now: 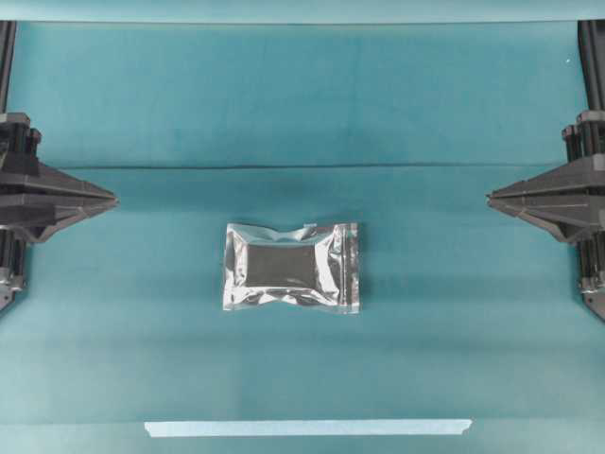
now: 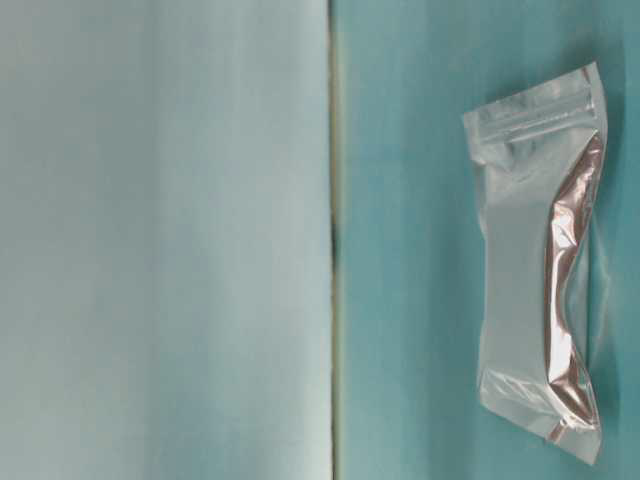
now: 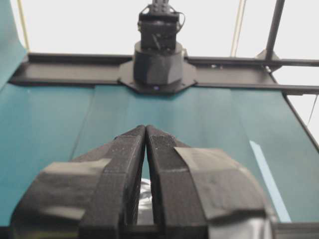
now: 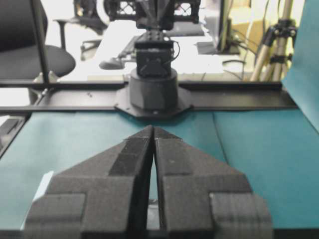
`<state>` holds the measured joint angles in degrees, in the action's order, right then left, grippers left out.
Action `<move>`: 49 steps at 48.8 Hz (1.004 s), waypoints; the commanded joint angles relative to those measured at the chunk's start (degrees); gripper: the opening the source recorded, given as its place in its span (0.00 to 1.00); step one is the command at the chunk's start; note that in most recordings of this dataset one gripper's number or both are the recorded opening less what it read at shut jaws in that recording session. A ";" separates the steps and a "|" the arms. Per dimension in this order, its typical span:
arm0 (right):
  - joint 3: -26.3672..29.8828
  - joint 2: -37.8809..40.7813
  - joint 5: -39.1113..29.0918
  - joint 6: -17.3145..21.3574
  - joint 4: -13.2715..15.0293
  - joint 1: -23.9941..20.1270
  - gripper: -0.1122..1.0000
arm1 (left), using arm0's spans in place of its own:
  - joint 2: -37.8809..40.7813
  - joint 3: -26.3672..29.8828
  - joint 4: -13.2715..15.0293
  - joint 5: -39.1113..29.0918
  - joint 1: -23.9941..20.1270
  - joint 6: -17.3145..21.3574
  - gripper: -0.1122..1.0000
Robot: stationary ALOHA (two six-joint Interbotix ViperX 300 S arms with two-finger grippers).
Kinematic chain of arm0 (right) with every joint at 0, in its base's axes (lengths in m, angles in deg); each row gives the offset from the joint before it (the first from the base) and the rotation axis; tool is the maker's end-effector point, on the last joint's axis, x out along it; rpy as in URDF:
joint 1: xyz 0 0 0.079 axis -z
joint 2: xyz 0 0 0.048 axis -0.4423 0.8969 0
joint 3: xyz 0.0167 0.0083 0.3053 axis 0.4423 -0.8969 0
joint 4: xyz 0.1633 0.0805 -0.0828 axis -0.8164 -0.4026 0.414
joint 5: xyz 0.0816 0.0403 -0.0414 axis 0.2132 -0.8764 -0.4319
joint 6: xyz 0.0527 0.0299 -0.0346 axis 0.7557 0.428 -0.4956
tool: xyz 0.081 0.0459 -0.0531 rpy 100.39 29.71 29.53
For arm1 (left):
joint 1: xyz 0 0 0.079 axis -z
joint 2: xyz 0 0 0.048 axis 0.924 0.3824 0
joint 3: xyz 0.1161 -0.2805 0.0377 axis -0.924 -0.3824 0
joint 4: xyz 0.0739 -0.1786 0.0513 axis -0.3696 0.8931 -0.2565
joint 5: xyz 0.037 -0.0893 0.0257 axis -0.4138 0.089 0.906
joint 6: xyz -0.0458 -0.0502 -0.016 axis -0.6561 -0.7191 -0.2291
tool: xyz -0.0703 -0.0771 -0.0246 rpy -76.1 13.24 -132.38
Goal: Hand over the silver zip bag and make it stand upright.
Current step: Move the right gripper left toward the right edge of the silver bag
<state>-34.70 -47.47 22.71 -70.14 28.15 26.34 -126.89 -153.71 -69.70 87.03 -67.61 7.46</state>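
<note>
From overhead, you see one silver zip bag (image 1: 292,268) lying flat near the middle of the teal bench (image 1: 302,104), its zip strip along the short end toward the right of the view. No brand, label or writing can be read on its crinkled foil. One pale tape strip (image 1: 308,427) lies along the bench's near edge, well apart from the bag. Your two tools sit at opposite edges: the left tool (image 1: 112,200) and the right tool (image 1: 492,199), each pointing inward with its jaws pressed together on nothing. Both are well apart from the bag, with only bare teal cover between them and it.

At table level, the view comes turned on its side: the one bag (image 2: 540,265) shows at the right, a pinkish reflection running along one foil edge, still no lettering legible. A dark seam divides the teal surface from a paler panel.

From the left wrist, you look over the closed left tool (image 3: 145,130), tape wrapped on both fingers, toward the opposite arm's base (image 3: 157,67). A sliver of the bag (image 3: 144,206) shows below, and the tape strip (image 3: 269,179) at right.

From the right wrist, the right tool (image 4: 153,130) is likewise closed, facing the other arm's base (image 4: 153,92); one office chair (image 4: 30,50) and one tripod (image 4: 274,40) stand beyond the bench.
</note>
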 commanded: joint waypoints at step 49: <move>6.33 28.48 1.23 24.26 -42.63 -2.72 0.11 | 1.85 6.68 -0.53 -9.23 1.85 -0.18 0.09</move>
<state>-29.34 -20.57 22.97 -47.73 -13.34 23.79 -125.49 -148.61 -70.14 77.62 -65.94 7.72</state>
